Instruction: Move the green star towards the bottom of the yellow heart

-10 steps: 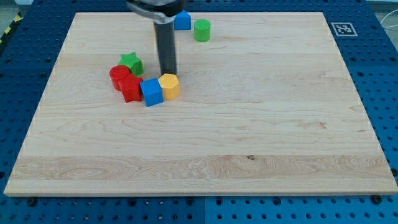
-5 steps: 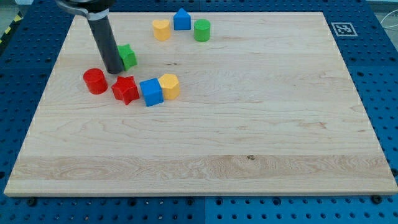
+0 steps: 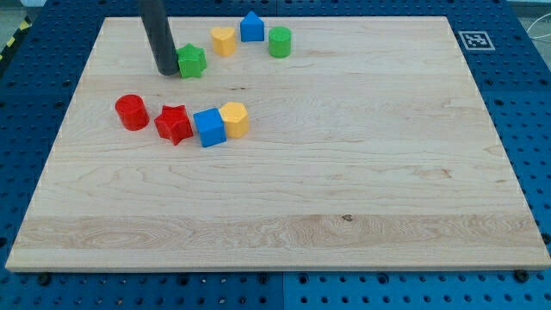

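The green star [image 3: 192, 61] lies near the view's top left, below and left of the yellow heart [image 3: 223, 40]. My tip [image 3: 166, 71] is at the star's left side, touching it or nearly so. The dark rod rises from there out of the view's top.
A blue block [image 3: 251, 27] and a green cylinder [image 3: 279, 41] sit right of the heart. Lower down, a red cylinder [image 3: 132, 112], a red star [image 3: 174, 124], a blue cube [image 3: 209, 127] and a yellow hexagonal block [image 3: 234, 119] form a row. The wooden board [image 3: 344, 172] ends near the top.
My tip moved left around the blocks, then up and right, pushing the green star up and right towards the heart. The red cylinder ended up further left of the red star.
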Controlling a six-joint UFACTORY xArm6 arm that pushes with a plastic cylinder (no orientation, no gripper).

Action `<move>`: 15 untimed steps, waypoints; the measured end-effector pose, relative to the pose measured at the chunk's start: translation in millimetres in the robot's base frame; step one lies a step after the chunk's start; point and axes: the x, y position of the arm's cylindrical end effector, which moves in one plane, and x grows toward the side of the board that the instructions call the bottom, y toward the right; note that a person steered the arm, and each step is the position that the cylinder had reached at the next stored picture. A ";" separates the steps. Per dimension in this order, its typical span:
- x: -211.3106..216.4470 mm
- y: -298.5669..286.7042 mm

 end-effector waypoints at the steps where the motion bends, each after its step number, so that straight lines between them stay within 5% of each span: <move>1: -10.4 -9.7; 5: -42.0 -9.1; 9: -28.6 25.7; 11: -17.6 -26.3; 15: 19.4 37.3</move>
